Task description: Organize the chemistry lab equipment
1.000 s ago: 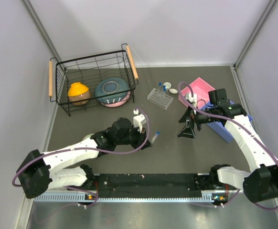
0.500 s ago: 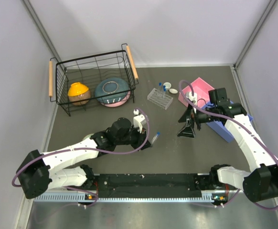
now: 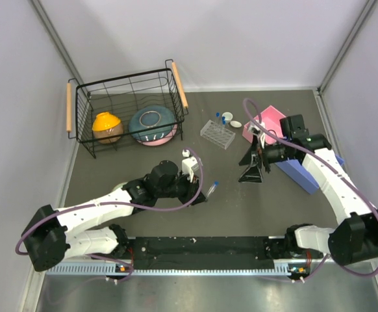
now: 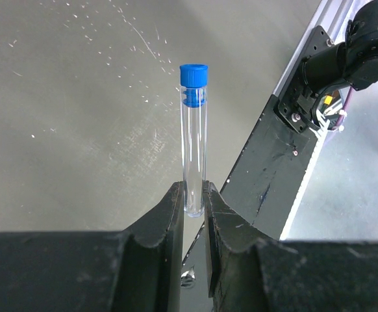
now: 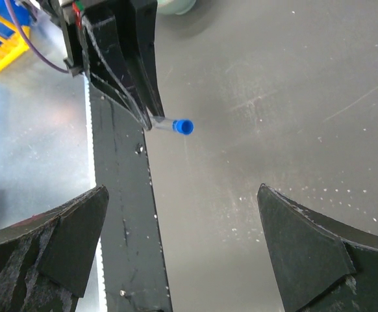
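My left gripper [image 3: 204, 194] is shut on the lower end of a clear tube with a blue cap [image 3: 211, 188] and holds it well above the table, cap pointing away from the fingers. The left wrist view shows the tube [image 4: 193, 143] pinched between the fingertips [image 4: 193, 195]. My right gripper [image 3: 252, 170] is wide open and empty, pointing mostly sideways to the left, right of the tube. The right wrist view [image 5: 182, 214] shows the held tube [image 5: 176, 125] ahead. The clear rack [image 3: 217, 134] lies at the back, with blue-capped tubes [image 3: 225, 118] and a white cup [image 3: 236, 124] beside it. No pipettes show.
A black wire basket [image 3: 127, 84] at the back left holds an orange bowl [image 3: 107, 127] and a blue bowl [image 3: 152, 125]. A pink tray [image 3: 269, 120] and a blue box [image 3: 302, 174] sit at the right, under my right arm.
My right arm has shifted a little to the left and back, uncovering more of the blue box. The left gripper holds the tube almost where it was.
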You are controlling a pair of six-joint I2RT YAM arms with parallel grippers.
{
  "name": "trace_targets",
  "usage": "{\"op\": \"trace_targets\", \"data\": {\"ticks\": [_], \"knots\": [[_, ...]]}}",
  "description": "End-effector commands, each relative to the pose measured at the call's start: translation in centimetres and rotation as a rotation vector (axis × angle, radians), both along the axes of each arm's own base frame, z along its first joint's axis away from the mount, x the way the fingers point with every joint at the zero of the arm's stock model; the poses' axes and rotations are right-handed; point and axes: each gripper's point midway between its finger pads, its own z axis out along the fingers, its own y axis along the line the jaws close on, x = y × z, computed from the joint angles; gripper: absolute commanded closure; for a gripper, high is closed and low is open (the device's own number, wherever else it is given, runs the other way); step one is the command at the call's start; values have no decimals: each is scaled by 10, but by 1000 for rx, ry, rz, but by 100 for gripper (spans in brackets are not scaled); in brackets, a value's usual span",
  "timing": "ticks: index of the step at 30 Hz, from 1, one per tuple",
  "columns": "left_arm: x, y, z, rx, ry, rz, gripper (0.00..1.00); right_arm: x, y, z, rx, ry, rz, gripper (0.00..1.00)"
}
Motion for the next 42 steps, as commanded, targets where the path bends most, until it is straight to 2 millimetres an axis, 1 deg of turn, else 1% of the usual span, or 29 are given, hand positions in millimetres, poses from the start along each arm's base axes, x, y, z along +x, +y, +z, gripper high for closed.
{"op": "trace_targets", "data": {"ticks": [1,3,7,10,14,15,21,23,24,26,27,29,30,32,33,35,41,42], "knots": [[-1,-8,20,-65,-52,-39,87,4,15,17,50,70,26,1],[-3,-10,22,-73,-49,-48,87,11,20,12,48,115,21,1],[-2,-14,29,-89,-53,-55,87,14,33,6,44,207,29,1],[-2,-17,34,-106,-56,-58,87,12,43,1,36,263,54,1],[-1,-21,38,-113,-54,-67,87,4,55,-7,20,310,100,2],[0,-23,43,-121,-60,-69,87,-1,60,-9,14,320,121,3],[3,-28,54,-139,-76,-71,87,-8,72,-19,-18,360,153,10],[4,-29,55,-139,-78,-68,87,-8,73,-20,-20,371,159,16],[4,-29,54,-137,-77,-70,87,-10,75,-19,-17,376,167,21],[4,-30,52,-130,-74,-70,87,-12,76,-19,-15,382,174,26],[5,-30,52,-130,-74,-70,87,-12,77,-19,-15,384,176,32],[6,-30,51,-124,-75,-63,87,-13,77,-18,-16,386,175,42],[7,-30,49,-119,-73,-60,87,-14,77,-19,-16,388,178,51],[9,-29,50,-115,-79,-48,88,-14,77,-19,-16,391,178,61],[10,-29,49,-111,-79,-43,88,-15,77,-20,-17,394,178,67],[12,-28,49,-105,-84,-31,88,-15,76,-21,-18,396,178,71],[14,-26,49,-99,-89,-14,87,-18,78,-23,-25,398,186,71],[15,-26,48,-96,-89,-14,88,-19,78,-22,-24,395,191,72]]}}
